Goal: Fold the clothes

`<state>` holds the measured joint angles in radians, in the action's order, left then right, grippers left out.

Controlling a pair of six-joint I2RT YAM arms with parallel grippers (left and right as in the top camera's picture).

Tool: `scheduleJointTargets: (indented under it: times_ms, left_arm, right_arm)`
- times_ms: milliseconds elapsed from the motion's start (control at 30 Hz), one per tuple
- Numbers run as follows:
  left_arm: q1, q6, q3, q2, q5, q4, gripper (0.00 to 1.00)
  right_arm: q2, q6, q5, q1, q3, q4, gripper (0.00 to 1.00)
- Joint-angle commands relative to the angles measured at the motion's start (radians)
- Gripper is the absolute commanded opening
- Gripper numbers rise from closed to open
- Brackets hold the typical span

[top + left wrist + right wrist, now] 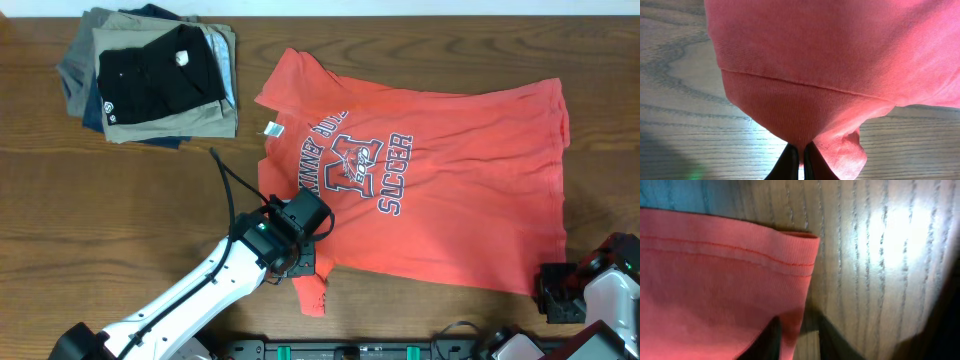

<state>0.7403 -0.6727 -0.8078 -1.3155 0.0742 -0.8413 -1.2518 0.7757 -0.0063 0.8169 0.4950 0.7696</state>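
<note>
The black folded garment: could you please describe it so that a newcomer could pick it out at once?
On the wooden table, look to the far left corner, away from the spread coral-red T-shirt, where a stack of folded clothes sits. The black garment lies on top. It alone is black with a white tag; those beneath are khaki, grey and blue.

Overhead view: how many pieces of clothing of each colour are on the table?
Coral-red T-shirt: 1
Black folded garment: 1
Khaki folded garment: 1
Grey folded garment: 1
Blue folded garment: at least 1
Total: 5 visible
</note>
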Motion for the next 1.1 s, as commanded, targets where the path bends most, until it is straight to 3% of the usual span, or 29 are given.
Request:
scheduleJointTargets:
  times_ms: [0, 33, 67, 300, 867, 967, 1067]
  left_arm:
    - [-0.004, 0.014, 0.004, -0.005, -0.019, -0.007, 0.06]
    - [-0.004, 0.014, 0.004, -0.005, -0.019, -0.008, 0.06]
    - [-0.004, 0.014, 0.004, -0.005, -0.019, -0.008, 0.06]
    - [-0.004, 0.058, 0.002, 0.013, 0.002, -0.019, 0.06]
    - [-0.004, 0.071, -0.038, 0.266, 0.023, -0.1, 0.06]
    - [-0.004, 0.071, -0.038, 0.257, 0.022, -0.1, 0.06]
    - [-0.004, 0.07, -0.032, 0.246, 0.023, -0.101, 0.06]
  right_arm:
    - [-0.002, 0.025, 0.026, 0.008, -0.007, 0.0, 0.09]
    - [-0.002, 0.024, 0.026, 0.008, -0.007, 0.0, 0.02]
    - [-0.002, 0.024, 0.026, 0.008, -0.007, 0.0, 0.01]
    - [-0.001, 0.024, 0.025, 0.008, 0.003, 0.011, 0.01]
    - [-0.001, 0.012, 0.039, 0.008, 0.161, 0.185, 0.03]
    - [-0.001, 0.013, 0.052, 0.008, 0.157, 0.187, 0.56]
    - [-0.002, 0.013, 0.059, 0.008, 0.147, 0.171, 0.95]
